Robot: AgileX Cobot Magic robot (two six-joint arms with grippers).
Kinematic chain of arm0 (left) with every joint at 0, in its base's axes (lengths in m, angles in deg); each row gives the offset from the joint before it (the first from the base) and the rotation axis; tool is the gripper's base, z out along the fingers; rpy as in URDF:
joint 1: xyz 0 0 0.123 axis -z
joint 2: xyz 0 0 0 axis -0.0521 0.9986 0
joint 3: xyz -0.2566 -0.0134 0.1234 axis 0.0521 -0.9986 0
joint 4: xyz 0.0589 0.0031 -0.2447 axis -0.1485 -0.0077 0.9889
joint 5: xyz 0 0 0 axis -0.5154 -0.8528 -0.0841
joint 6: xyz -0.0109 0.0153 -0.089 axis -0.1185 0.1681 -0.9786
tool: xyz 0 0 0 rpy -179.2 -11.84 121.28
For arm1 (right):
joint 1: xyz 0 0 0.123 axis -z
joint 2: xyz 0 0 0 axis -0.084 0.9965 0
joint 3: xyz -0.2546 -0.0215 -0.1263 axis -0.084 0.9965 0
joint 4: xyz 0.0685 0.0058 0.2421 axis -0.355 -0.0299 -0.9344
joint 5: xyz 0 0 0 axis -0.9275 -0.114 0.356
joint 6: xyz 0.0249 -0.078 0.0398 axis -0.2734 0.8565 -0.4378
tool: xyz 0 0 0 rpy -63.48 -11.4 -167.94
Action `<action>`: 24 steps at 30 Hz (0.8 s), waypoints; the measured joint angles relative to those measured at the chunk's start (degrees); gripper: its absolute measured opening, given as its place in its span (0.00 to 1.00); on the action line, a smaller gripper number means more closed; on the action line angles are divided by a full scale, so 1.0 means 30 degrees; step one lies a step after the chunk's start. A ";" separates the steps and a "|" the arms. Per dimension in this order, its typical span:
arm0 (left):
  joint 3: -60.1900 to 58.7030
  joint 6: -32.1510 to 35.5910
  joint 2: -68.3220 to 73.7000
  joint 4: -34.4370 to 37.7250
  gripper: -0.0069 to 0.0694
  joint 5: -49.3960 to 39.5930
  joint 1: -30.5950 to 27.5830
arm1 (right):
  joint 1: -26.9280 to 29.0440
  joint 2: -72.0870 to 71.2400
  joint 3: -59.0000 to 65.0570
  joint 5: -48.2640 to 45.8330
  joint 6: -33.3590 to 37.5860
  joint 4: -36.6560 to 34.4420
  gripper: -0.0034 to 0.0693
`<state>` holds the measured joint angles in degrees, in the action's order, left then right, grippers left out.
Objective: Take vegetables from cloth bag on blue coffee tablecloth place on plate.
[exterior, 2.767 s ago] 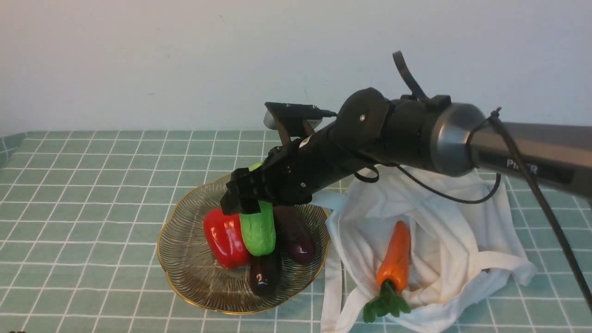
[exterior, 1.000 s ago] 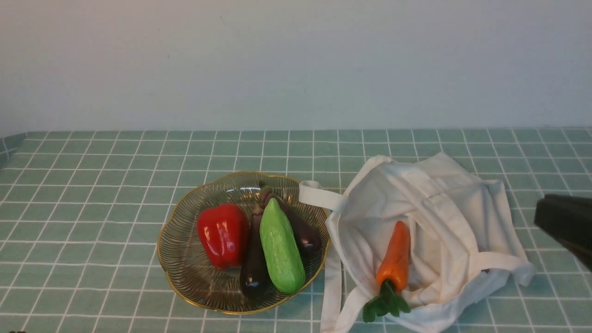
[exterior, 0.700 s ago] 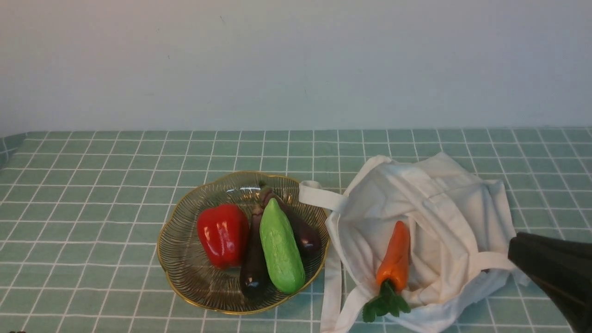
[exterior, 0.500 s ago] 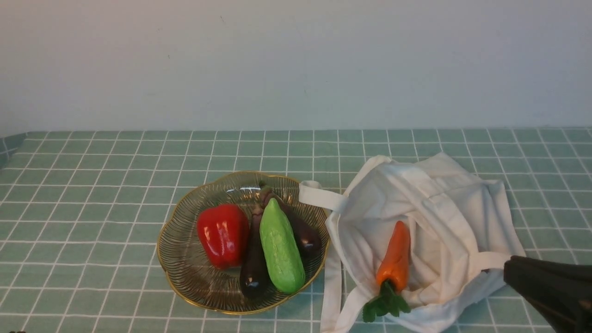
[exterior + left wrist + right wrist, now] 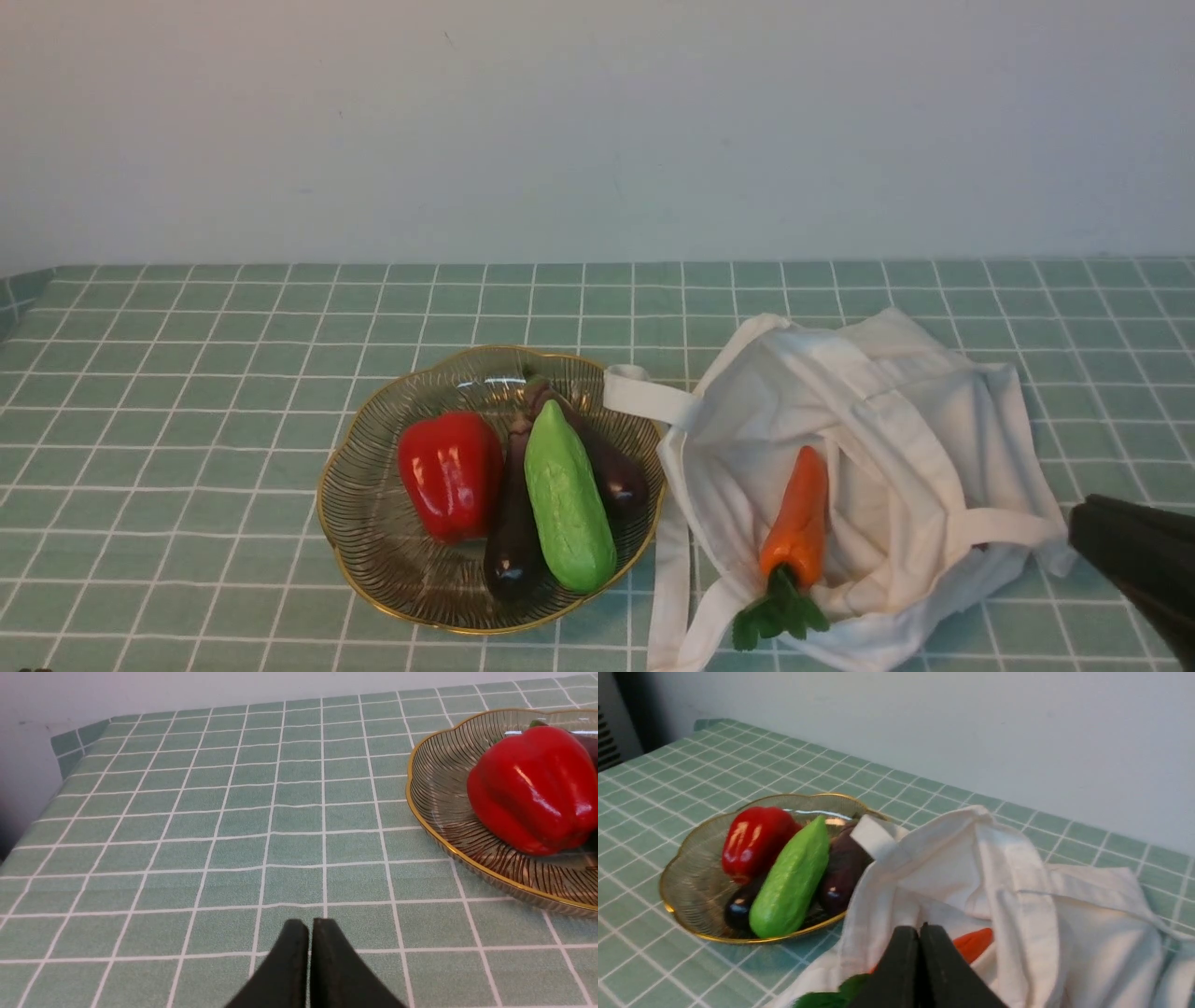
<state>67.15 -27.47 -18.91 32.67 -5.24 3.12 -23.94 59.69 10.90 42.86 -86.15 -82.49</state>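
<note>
The green gourd (image 5: 567,509) lies in the glass plate (image 5: 373,523) at the centre of the teal tablecloth (image 5: 187,392). The orange carrot (image 5: 799,523) lies in the mouth of the off-white cloth bag (image 5: 915,411), to the right of the plate. In the right wrist view I see the gourd (image 5: 791,879), the plate (image 5: 691,858), the bag (image 5: 999,868) and a bit of the carrot (image 5: 973,942). My right gripper (image 5: 919,927) is shut and empty, at the front view's lower right edge (image 5: 1074,523), beside the bag. My left gripper (image 5: 310,923) is shut and empty above bare cloth, left of the plate (image 5: 434,779).
A red bell pepper (image 5: 451,473) and two dark purple eggplants (image 5: 512,537) (image 5: 611,471) also lie in the plate. The bag's strap handles (image 5: 667,569) trail toward the plate and the front edge. A wall stands behind the table.
My right arm has let go of the gourd in the plate and pulled back to the lower right edge. In the last half second it shifted slightly further right.
</note>
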 joint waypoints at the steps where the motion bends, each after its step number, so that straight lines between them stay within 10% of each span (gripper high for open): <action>1: 0.0000 0.0000 0.0000 0.0000 0.08 0.0000 0.0000 | 0.0865 -0.0429 0.0432 0.0122 0.0131 -0.0222 0.03; 12: 0.0000 0.0000 0.0000 0.0000 0.08 0.0000 0.0000 | 0.8810 -0.6937 0.6320 0.0654 0.0311 -0.2321 0.03; 24: 0.0000 0.0000 0.0000 0.0000 0.08 0.0000 0.0000 | 1.1139 -0.8748 0.6903 -0.0558 0.0877 -0.2773 0.03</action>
<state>67.15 -27.47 -18.91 32.67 -5.24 3.12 9.48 33.45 31.60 41.19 -83.52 -90.81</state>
